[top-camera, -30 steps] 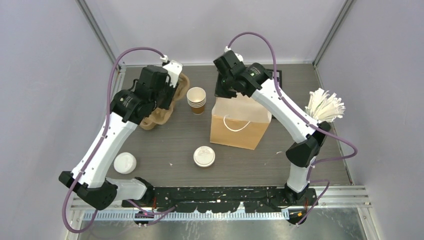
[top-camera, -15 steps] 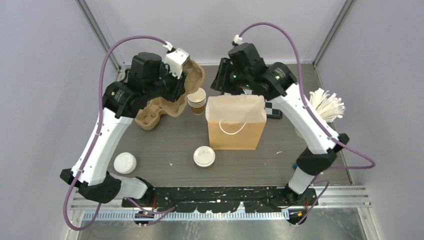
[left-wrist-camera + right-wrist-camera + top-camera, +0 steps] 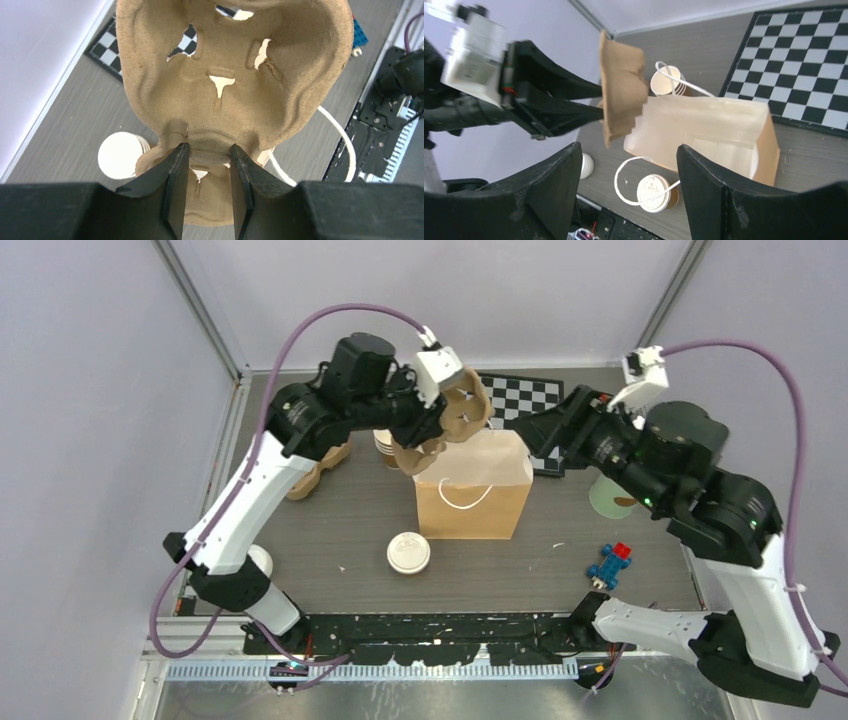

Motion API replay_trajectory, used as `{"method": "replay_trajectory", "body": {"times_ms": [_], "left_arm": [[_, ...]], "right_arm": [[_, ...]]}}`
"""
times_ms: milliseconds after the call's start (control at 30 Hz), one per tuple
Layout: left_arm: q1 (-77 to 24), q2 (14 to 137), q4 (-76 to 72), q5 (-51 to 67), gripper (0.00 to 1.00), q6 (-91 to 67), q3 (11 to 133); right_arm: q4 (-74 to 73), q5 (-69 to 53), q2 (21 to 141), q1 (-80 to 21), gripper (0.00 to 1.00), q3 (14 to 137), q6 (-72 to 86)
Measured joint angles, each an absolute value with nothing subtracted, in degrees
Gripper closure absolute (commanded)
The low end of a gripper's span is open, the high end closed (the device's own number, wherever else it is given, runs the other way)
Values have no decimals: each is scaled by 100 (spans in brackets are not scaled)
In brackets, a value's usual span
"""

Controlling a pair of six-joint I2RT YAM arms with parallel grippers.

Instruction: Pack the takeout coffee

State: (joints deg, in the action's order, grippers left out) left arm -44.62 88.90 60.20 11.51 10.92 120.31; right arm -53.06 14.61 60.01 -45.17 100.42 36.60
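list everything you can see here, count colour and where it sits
takeout coffee: 1, tan cup with white lid, on the table in front of the bag
paper bag: 1, brown with white handles, upright, open, mid-table
held carrier: 1, tan pulp, in the air over the bag's far left corner
second carrier: 1, tan pulp, back left, partly behind the left arm
cup stack: 1, tan, lidless, behind the bag
loose lid: 1, white, near left
checkerboard: 1, black and white, back right
pale green cup: 1, right of the bag
toy: 1, blue and red, near right
table: 1, grey
left hand: shut on the held carrier's narrow middle
right hand: open, empty
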Motion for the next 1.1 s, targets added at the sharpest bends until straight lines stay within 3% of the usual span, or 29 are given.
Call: {"method": "replay_trajectory", "body": {"times_ms": [533, 1100], "left_arm": [[-5242, 10217, 6202, 1170, 74, 2008, 13039], [-5251, 10383, 6932, 1039, 72, 2196, 13286]], "right_arm": [[-5631, 1850, 5714, -4517, 28, 9657, 3638], [-5992, 2856, 5671, -4517, 29, 9524, 3913]]}}
